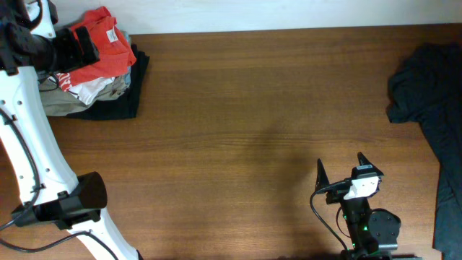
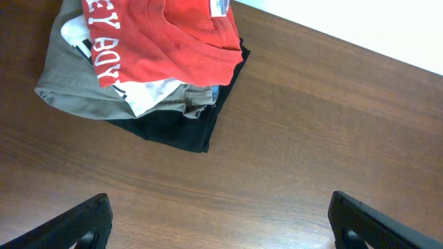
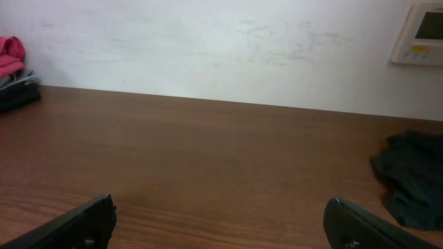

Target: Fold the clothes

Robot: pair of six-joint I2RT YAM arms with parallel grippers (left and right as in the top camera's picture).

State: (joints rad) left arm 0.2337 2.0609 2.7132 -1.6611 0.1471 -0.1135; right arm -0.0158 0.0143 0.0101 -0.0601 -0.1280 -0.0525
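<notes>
A folded red-orange T-shirt (image 1: 108,45) with white lettering lies on top of a stack of folded clothes (image 1: 101,90) at the table's far left. The left wrist view shows the shirt (image 2: 173,34) with a white tag above tan, white and black layers. A dark navy garment (image 1: 433,101) lies crumpled at the right edge and shows in the right wrist view (image 3: 412,176). My left gripper (image 2: 221,221) is open and empty, above bare wood beside the stack. My right gripper (image 1: 341,167) is open and empty near the front edge, its fingers wide apart in its wrist view (image 3: 221,221).
The wooden table (image 1: 253,130) runs to a white wall at the back. A wall control panel (image 3: 423,31) shows at the upper right of the right wrist view. The left arm's white links stand along the left side.
</notes>
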